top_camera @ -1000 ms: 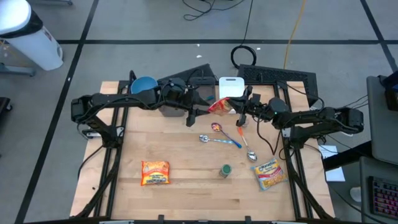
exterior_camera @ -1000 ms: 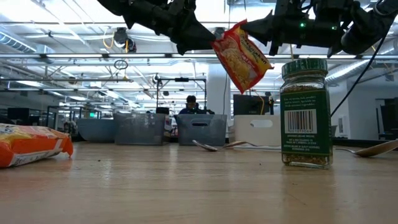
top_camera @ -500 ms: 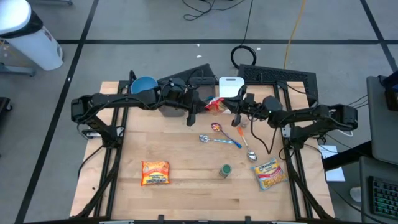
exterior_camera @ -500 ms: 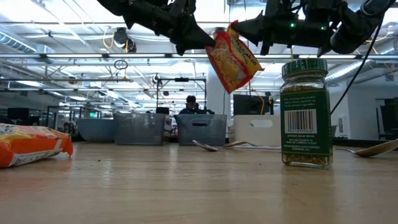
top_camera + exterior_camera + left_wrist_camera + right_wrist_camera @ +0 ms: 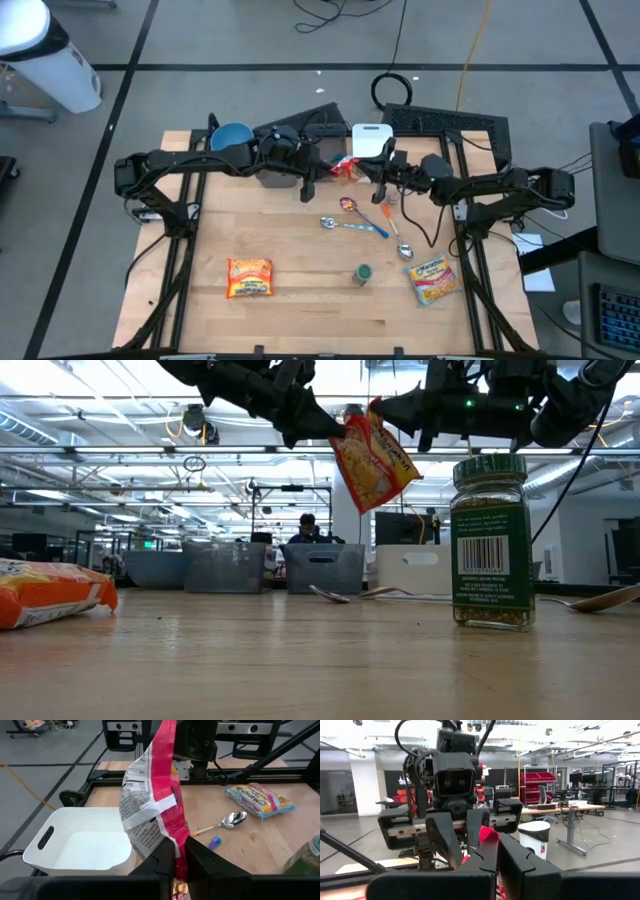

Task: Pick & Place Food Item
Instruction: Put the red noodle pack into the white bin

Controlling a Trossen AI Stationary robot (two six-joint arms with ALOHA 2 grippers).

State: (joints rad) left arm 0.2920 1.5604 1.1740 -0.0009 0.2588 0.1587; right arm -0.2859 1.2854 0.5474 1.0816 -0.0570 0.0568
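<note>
Nearest the front edge of the wooden table (image 5: 300,300), an orange noodle packet (image 5: 249,277) was seen lying flat toward the left, a green-lidded spice jar (image 5: 362,274) standing upright near the middle, and a yellow noodle packet (image 5: 433,280) lying toward the right. Farther in, two spoons (image 5: 340,223) and a blue-handled utensil (image 5: 368,222) were laid on the wood between the arms. Above these, well clear of the table, a red noodle packet (image 5: 372,458) was suspended in the air between the two grippers. The left gripper (image 5: 175,865) was clenched on one edge of this packet, as shown in the left wrist view, where the wrapper rose from between the closed fingers. The right gripper (image 5: 496,862) was likewise clamped on the opposite edge, so that the packet was held from both sides. At the far side of the table, a white bin (image 5: 371,139) was placed just beyond the packet, with a dark grey bin (image 5: 283,175) under the left arm and a blue bowl (image 5: 231,135) farther left. In the room beyond, a seated person (image 5: 307,528) was visible in the low view.
</note>
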